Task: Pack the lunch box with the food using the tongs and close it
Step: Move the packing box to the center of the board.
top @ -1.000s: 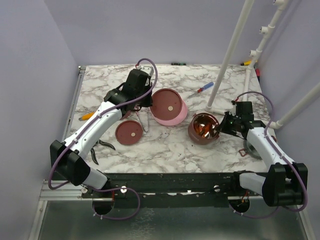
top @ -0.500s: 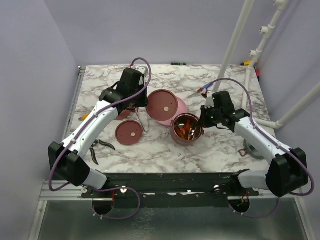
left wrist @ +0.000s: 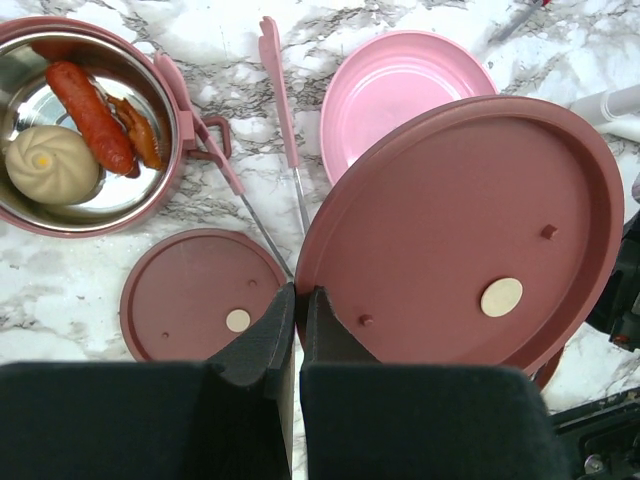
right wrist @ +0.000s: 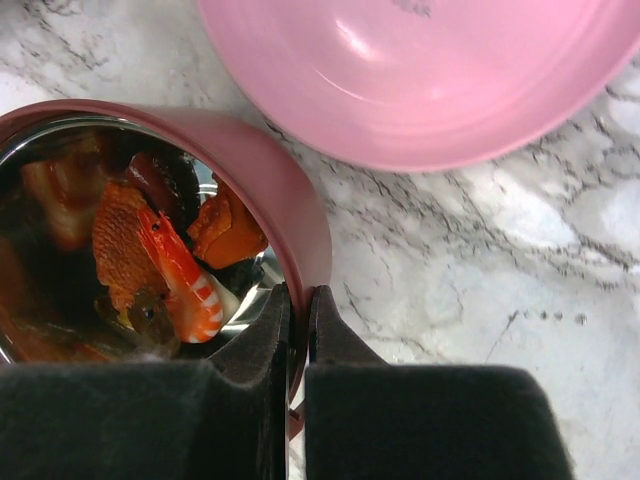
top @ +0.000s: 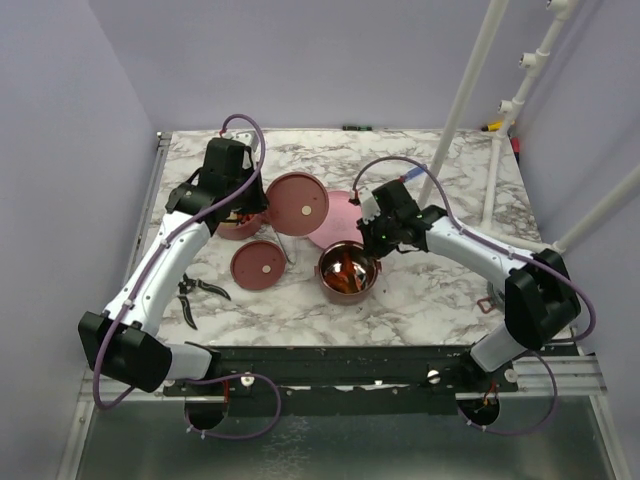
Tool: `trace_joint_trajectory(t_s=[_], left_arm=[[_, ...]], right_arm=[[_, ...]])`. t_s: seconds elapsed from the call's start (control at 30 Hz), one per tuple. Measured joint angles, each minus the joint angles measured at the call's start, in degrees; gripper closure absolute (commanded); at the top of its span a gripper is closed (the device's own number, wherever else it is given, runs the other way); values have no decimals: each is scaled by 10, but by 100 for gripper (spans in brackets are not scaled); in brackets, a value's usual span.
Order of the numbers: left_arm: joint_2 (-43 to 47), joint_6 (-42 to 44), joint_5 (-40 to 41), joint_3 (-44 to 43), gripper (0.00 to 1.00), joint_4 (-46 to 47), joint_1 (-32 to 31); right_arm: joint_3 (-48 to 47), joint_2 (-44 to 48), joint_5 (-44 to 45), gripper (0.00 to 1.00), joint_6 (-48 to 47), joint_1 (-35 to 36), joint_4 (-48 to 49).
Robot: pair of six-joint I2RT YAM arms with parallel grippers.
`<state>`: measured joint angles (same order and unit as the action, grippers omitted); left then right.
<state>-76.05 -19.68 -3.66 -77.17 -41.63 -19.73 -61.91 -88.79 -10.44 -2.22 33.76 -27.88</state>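
Both bowls filled; lunch box not yet stacked or closed.

From above, your left gripper [top: 262,207] pinches a lifted maroon lid [top: 298,197] at mid-table, while your right gripper [top: 369,245] clamps the rim of a filled bowl [top: 324,283] nearer the front. On the left wrist view, the jaws sit tight on the lid's edge; below, a second bowl [left wrist: 178,130] holds sausage and a bun, the tongs [left wrist: 281,105] lie loose beside it, and a second lid [left wrist: 195,300] lies flat. On the right wrist view, the jaws grip the bowl wall, food [right wrist: 170,265] sits inside, and the plate [right wrist: 430,80] is bare. Packing looks done; you still have lidding, stacking and closing to do.
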Motion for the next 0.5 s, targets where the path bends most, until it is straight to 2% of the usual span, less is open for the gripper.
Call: trace_joint_trajectory(t_s=[0.17, 0.23, 0.37, 0.5], left_arm=[[3, 0, -9, 1, 100, -2, 16], [3, 0, -12, 1, 100, -3, 19], [3, 0, -15, 1, 100, -7, 21], [3, 0, -14, 1, 100, -10, 21]], right_arm=[[-42, -38, 2, 98, -20, 21, -1], [-58, -55, 2, 87, -24, 26, -1], [-73, -73, 1, 56, -21, 28, 0], [-73, -71, 1, 42, -13, 29, 9]])
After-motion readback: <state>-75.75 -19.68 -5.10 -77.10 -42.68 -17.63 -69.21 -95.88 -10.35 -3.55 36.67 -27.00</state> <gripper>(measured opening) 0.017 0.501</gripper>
